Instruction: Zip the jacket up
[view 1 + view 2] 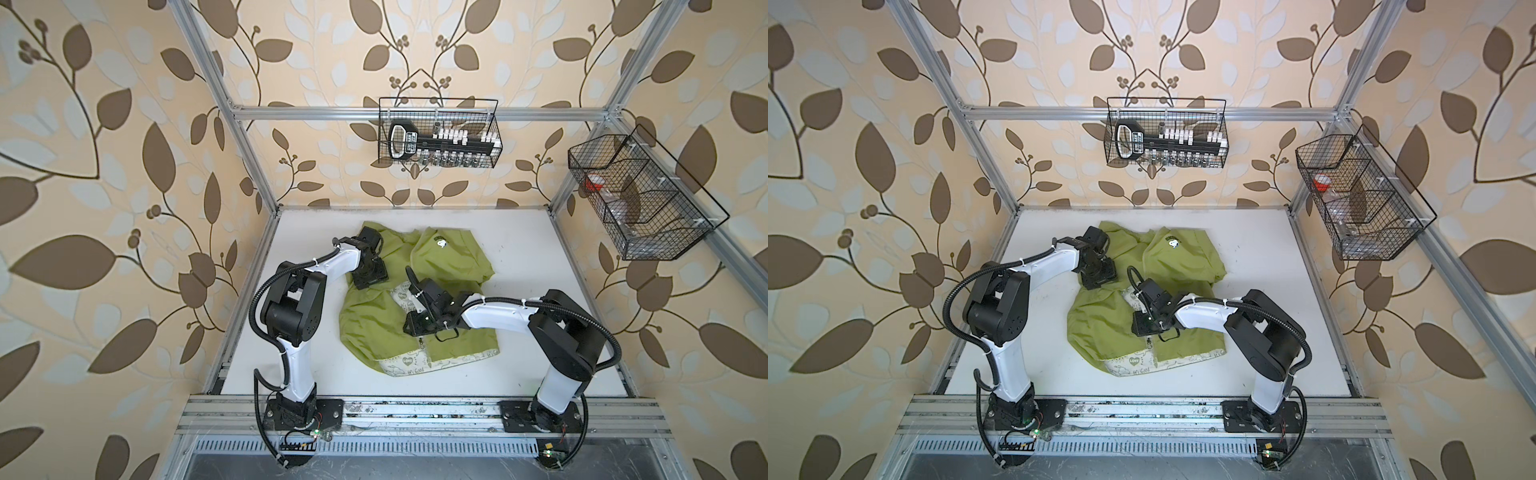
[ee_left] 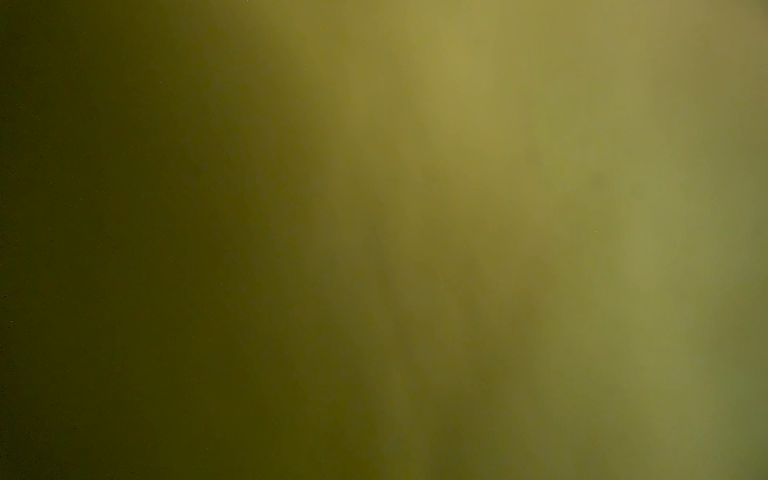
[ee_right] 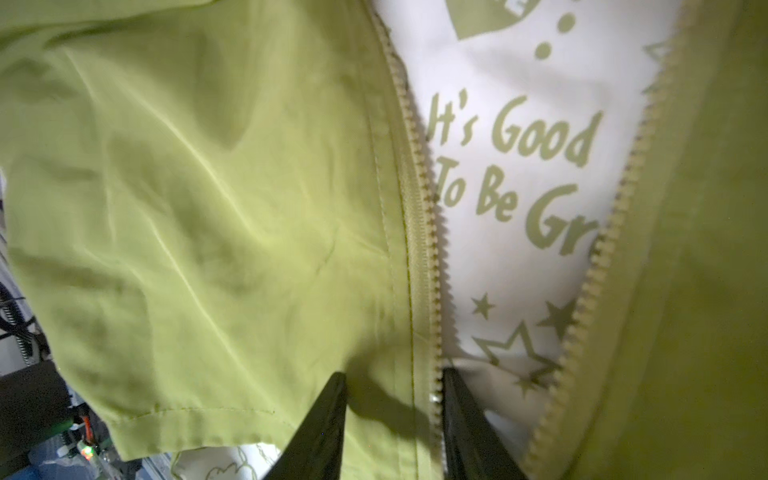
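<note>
The lime-green jacket [image 1: 451, 257] [image 1: 1183, 257] lies crumpled on the white table [image 1: 540, 257], its front partly open over the white printed lining [image 3: 519, 166]. A small metal zipper pull [image 1: 420, 341] shows low on the front. My right gripper [image 3: 395, 374] [image 1: 417, 324] is down over the middle, open. Its black fingertips [image 3: 338, 382] straddle one toothed zipper edge [image 3: 419, 216]; the other edge [image 3: 615, 216] runs apart from it. My left gripper [image 1: 370, 276] [image 1: 1098, 276] presses onto the jacket's far left part with its fingers hidden. The left wrist view shows only blurred green jacket fabric [image 2: 498, 208].
A wire basket [image 1: 438, 133] with tools hangs on the back rail. A second wire basket [image 1: 640, 199] hangs on the right frame. Aluminium posts stand at the table's corners and a metal rail [image 1: 415, 409] carrying both arm bases runs along the front.
</note>
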Controlling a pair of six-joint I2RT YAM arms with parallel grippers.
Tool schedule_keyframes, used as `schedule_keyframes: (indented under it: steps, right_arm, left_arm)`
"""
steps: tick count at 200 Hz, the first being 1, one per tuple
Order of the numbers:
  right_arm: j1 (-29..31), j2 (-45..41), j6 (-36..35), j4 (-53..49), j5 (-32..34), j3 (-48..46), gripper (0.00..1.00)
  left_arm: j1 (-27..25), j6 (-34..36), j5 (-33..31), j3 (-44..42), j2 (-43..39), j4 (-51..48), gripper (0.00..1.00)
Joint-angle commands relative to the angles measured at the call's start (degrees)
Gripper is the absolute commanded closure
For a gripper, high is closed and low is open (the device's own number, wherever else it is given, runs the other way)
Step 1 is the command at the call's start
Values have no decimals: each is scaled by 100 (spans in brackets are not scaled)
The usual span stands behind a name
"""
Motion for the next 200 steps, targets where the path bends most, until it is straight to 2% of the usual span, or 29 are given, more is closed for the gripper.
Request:
schedule_keyframes:
  steps: [1, 25, 72, 126, 150, 200]
  right_arm:
    - [-4, -43, 138, 385, -465, -233, 68]
    - [-29, -276, 286, 538, -695, -389, 76]
    - [94, -562, 682, 1119, -1047, -717, 80]
    - [157, -192, 929, 1412, -1135, -684, 100]
    - [169, -292, 1011, 1379, -1122, -715, 100]
    - [246, -1135, 1187, 1239, -842, -1101, 100]
  left_arm:
    - [87, -51, 50, 292, 256, 0, 40]
    - [151, -185, 100, 429, 531, 52, 42]
    - [232, -504, 247, 589, 808, 303, 42]
    - [250, -675, 452, 658, 902, 529, 43]
    - [326, -733, 464, 722, 795, 590, 39]
    - [507, -865, 543, 1037, 530, 805, 29]
